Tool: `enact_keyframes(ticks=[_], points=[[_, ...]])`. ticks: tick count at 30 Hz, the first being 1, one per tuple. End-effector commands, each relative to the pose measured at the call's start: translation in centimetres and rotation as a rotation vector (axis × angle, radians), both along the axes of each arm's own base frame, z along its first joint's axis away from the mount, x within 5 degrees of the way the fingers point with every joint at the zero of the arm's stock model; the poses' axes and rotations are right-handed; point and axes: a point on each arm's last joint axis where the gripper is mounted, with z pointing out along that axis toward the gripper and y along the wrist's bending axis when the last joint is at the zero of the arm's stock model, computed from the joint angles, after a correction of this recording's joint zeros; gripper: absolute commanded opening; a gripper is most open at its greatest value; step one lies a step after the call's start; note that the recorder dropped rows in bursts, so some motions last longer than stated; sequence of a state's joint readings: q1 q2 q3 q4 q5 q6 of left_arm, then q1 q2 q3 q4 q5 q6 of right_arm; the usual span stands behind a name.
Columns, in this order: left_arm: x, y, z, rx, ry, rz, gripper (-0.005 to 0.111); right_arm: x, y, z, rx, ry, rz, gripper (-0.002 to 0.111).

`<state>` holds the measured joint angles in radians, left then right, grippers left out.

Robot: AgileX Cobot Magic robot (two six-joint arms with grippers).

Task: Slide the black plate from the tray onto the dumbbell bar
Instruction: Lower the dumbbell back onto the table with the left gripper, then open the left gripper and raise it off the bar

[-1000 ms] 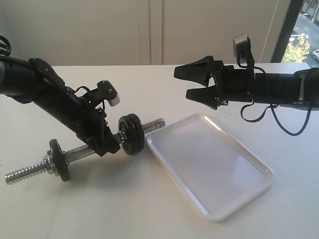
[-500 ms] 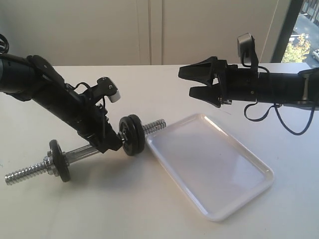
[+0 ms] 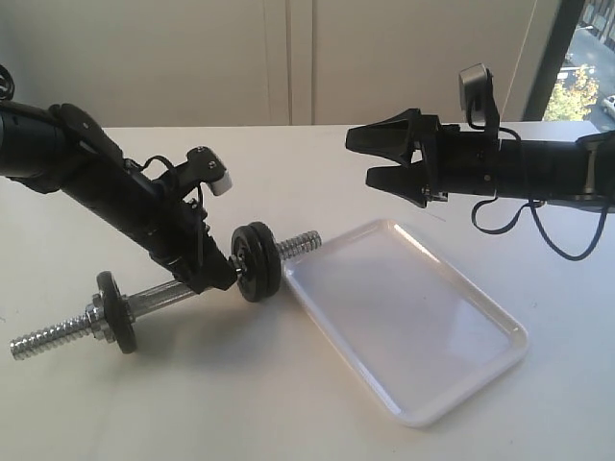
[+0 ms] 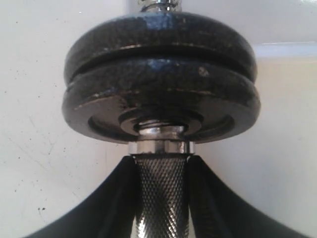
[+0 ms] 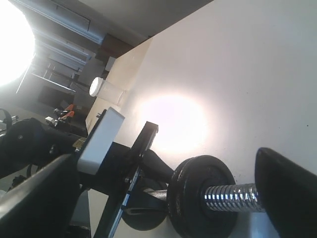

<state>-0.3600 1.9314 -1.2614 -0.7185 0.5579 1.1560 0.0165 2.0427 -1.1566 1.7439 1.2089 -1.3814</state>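
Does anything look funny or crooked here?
Yes. The bar looks lopsided: two black discs sit on the end near the tray, but only one disc sits on the other end.

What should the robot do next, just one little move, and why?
Probably the left gripper should ease the dumbbell bar down and let go. Nothing lies in the tray, the black plate seems to sit on the bar beside another disc, and the right gripper hangs open and empty above the tray, so little seems left but releasing.
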Motion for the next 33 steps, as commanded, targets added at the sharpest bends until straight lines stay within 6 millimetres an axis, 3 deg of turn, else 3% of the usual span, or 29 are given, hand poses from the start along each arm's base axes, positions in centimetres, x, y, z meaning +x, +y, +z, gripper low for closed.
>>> enact_keyframes(ticks=[1, 7, 33], points=[[-0.04, -0.39, 1.16, -0.056, 0.002, 0.028, 0.045, 0.07, -0.25, 0.67, 0.009, -0.022, 0.001, 0.088], [0.19, -0.34, 1.17, -0.053, -0.018, 0.043, 0.075, 0.07, -0.25, 0.67, 0.009, -0.022, 0.001, 0.088], [0.65, -0.19, 1.26, -0.041, -0.066, 0.068, 0.075, 0.07, -0.25, 0.67, 0.009, -0.022, 0.001, 0.088]])
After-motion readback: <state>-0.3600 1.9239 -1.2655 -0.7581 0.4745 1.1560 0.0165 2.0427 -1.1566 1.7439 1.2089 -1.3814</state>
